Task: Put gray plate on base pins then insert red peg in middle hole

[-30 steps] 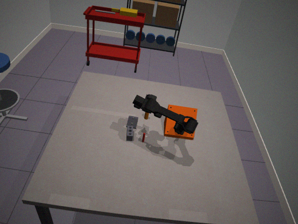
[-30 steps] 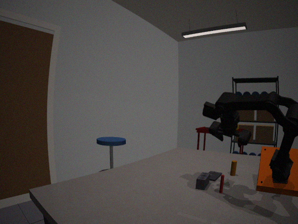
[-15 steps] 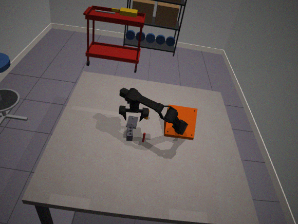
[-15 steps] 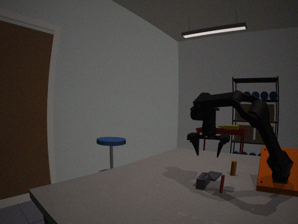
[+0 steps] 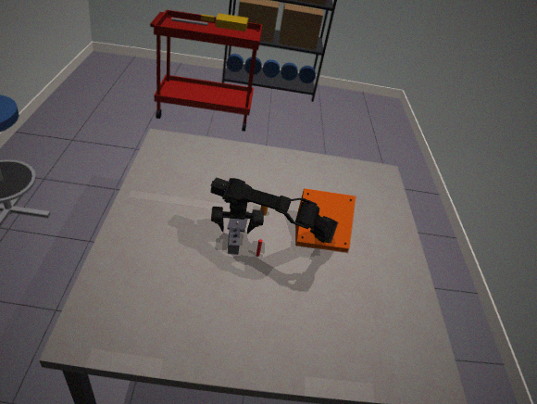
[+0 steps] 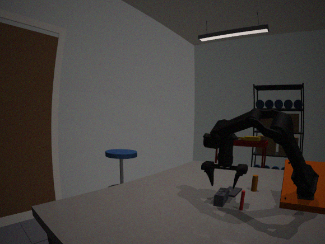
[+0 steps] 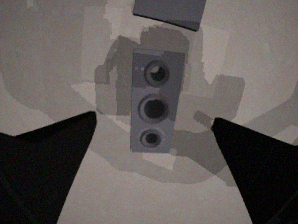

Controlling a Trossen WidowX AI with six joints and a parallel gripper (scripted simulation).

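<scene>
The gray plate [image 5: 233, 248] [image 6: 221, 199] [image 7: 176, 95], a thick block with three holes in a row, lies on the table. The gray base [image 5: 243, 225] [image 6: 236, 191] [image 7: 170, 11] lies flat just behind it, apart from it in the wrist view; its pins are outside that view. My gripper [image 5: 236, 231] [image 6: 223, 186] [image 7: 157, 120] is open and empty above the plate, with one finger to each side of it in the wrist view. The red peg [image 5: 259, 247] [image 6: 242, 200] stands upright beside the plate, to its right in the top and exterior views; it is not in the wrist view.
An orange cylinder [image 5: 264, 210] [image 6: 254, 183] stands upright behind the red peg, partly hidden by the arm in the top view. The arm is mounted on an orange board [image 5: 343, 215] [image 6: 288, 193] to the right. A red cart [image 5: 204, 94] and a shelf stand beyond the table.
</scene>
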